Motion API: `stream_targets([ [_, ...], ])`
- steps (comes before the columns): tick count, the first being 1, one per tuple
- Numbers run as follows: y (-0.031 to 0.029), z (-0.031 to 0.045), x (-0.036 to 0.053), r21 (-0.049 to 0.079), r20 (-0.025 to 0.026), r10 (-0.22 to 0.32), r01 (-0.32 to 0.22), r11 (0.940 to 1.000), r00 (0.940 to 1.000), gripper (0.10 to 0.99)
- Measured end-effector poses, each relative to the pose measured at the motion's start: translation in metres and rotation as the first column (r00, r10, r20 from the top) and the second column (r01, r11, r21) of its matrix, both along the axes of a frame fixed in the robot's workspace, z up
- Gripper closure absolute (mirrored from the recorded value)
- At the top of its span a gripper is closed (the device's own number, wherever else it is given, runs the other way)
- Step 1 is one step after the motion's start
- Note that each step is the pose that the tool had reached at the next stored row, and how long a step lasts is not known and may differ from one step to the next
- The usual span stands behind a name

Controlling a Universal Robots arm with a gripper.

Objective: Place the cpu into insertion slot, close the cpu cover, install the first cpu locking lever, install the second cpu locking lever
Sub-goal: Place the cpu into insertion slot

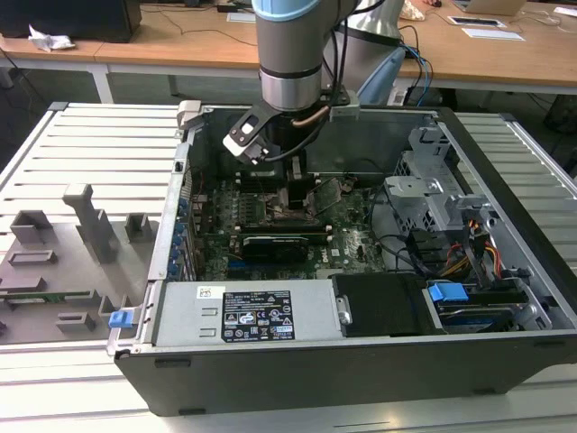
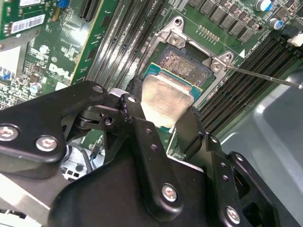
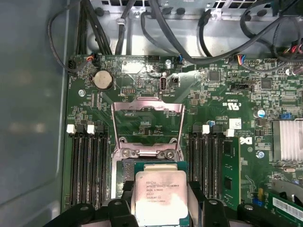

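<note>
My gripper (image 3: 161, 201) is shut on the cpu (image 3: 160, 196), a small square chip with a silver-beige top, one black finger (image 3: 127, 190) on each side. The chip sits directly over the insertion slot (image 2: 182, 64), whose dark contact field shows past its edge. I cannot tell whether the cpu touches the slot. The cpu cover (image 3: 147, 106) stands swung open beyond the slot. In the second wrist view the gripper (image 2: 163, 106) holds the cpu (image 2: 165, 101), and a thin locking lever (image 2: 265, 78) sticks out sideways. In the exterior view the gripper (image 1: 296, 194) reaches down into the computer case (image 1: 270, 379).
Black memory slots (image 3: 87, 165) flank the socket on both sides. Cables (image 3: 189, 42) run along the case wall, by a coin battery (image 3: 102, 79). A finned heat sink (image 3: 288, 139) lies to one side. A grey fixture tray (image 1: 72, 262) sits at the exterior view's left.
</note>
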State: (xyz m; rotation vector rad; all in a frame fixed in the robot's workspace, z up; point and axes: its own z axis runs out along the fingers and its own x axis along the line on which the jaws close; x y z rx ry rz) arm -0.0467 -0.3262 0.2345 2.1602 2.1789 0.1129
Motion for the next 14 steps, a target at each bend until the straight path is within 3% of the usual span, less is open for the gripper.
stream_targets([
  [5,0.0038,-0.0084,-0.0008,0.000,-0.0001,-0.009,0.009,1.0000,1.0000,0.557],
  [14,0.0054,-0.0171,-0.0034,0.000,-0.0001,-0.022,0.022,0.9997,0.9997,0.557],
])
